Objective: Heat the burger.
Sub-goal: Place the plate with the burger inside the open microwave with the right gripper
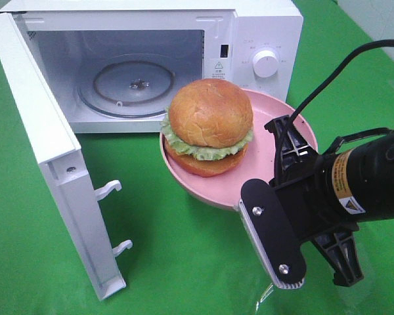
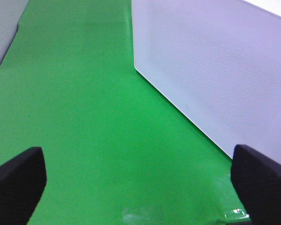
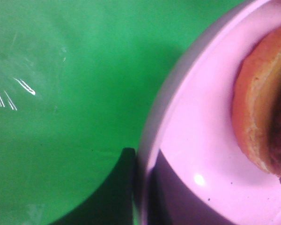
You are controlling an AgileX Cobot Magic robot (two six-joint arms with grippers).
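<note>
The burger [image 1: 210, 125] sits on a pink plate [image 1: 270, 134] just in front of the open microwave [image 1: 262, 26]. The right gripper [image 1: 244, 197] is clamped on the plate's rim. The left gripper [image 2: 139, 185] holds its fingers wide apart over the green desk [image 2: 93, 117], near a white panel [image 2: 215, 70].

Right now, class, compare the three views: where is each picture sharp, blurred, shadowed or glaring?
High view: sharp, evenly lit, burger crisp. Left wrist view: cloth soft, faint glare patch. Right wrist view: plate and burger blurred, dark shadow across the rim, white glints on cloth.
</note>
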